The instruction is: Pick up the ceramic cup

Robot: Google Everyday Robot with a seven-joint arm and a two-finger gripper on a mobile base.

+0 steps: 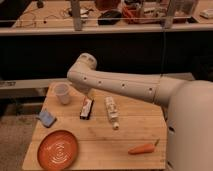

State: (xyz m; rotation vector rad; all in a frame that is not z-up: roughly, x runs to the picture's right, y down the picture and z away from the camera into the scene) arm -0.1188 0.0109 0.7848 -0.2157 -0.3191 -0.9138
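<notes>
Hanging above wooden table (100,139), fingers (88,93) beside cup (62,93)

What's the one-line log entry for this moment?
phase: pre-grasp | gripper: open, mostly hidden under arm, right of ceramic cup | ceramic cup: upright on table, not held

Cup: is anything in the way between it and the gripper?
Nothing visible. The gripper, mostly hidden under the arm's bend, hangs just right of the cup, with only bare table between them. The black bar lies nearer the front, out of the way.
</notes>
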